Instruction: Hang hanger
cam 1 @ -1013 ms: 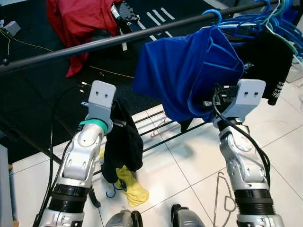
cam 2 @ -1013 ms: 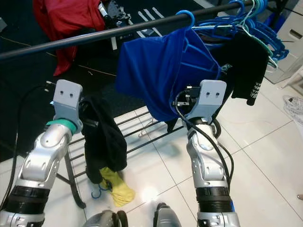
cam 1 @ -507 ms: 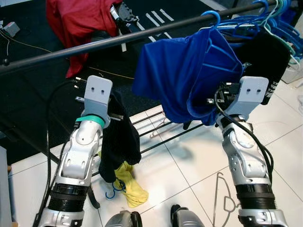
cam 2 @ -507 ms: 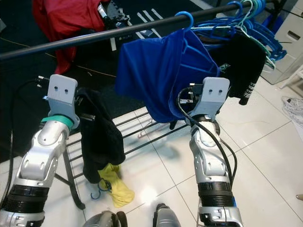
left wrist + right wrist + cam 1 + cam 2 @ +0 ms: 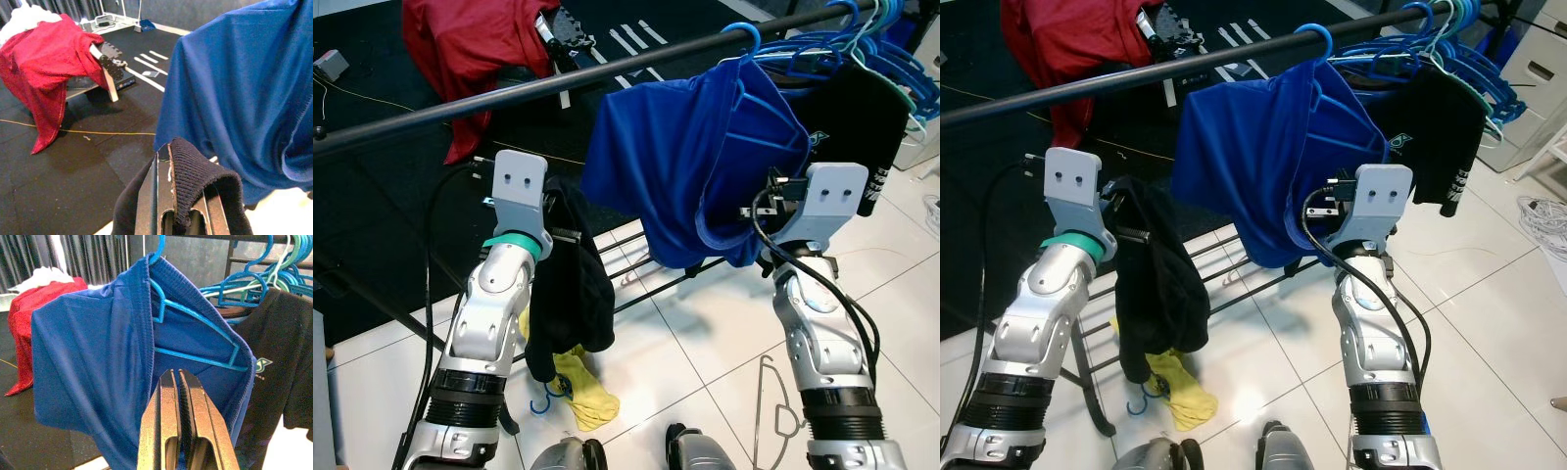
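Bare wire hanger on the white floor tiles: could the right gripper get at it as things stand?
Probably not directly: the wire hanger lies low beside the right forearm, while the right gripper, fingers together, is raised at the blue shirt.

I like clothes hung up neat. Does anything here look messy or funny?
Yes. The blue shirt sits bunched and crooked on its blue hanger on the rail. A yellow cloth and a loose wire hanger lie on the floor. The left gripper holds a dangling black garment.
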Available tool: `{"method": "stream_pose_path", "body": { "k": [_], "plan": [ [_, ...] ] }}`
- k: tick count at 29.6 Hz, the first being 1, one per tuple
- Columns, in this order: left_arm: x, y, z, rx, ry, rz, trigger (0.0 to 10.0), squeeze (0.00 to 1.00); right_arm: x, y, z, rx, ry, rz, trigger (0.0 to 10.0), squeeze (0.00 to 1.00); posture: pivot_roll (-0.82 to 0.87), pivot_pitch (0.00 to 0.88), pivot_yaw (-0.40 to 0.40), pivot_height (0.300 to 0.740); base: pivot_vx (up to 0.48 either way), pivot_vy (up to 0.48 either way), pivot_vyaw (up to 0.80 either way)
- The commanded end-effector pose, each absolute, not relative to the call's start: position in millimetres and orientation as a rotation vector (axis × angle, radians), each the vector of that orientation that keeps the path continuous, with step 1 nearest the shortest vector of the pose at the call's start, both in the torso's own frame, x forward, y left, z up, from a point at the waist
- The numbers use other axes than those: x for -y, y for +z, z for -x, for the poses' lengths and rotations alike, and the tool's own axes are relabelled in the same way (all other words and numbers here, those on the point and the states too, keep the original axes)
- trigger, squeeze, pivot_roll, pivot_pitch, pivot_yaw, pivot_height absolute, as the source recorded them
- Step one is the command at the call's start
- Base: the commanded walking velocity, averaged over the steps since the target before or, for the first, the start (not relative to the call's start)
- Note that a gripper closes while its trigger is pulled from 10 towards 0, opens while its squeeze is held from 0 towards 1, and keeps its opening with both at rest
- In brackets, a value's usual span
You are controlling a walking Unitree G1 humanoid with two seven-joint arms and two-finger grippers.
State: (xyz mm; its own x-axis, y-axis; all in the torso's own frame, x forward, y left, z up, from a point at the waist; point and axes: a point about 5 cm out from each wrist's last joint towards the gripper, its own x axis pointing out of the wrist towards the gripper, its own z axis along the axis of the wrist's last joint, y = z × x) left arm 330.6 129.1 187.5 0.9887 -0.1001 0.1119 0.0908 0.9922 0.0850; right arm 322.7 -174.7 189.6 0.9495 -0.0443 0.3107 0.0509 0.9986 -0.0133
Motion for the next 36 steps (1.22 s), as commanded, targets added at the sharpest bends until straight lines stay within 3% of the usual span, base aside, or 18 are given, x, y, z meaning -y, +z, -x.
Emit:
{"method": "stream_pose_path", "body": {
  "k": [1, 36],
  "plan": [
    [-128.7, 192.7, -330.0, 0.157, -0.084, -0.089, 10.0, 0.0, 173.5, 188.6, -322.2, 0.322, -0.049, 0.026, 10.0, 0.0, -0.1, 0.05, 0.074, 0.74, 0.0, 0.0, 0.0],
    [-124.1, 192.9, -323.3, 0.2, -0.105, -0.029, 10.0, 0.0, 177.0, 199.4, -319.1, 0.398, -0.039, 0.09, 10.0, 0.0, -0.11, 0.022, 0.064, 0.74, 0.0, 0.0, 0.0]
  ]
}}
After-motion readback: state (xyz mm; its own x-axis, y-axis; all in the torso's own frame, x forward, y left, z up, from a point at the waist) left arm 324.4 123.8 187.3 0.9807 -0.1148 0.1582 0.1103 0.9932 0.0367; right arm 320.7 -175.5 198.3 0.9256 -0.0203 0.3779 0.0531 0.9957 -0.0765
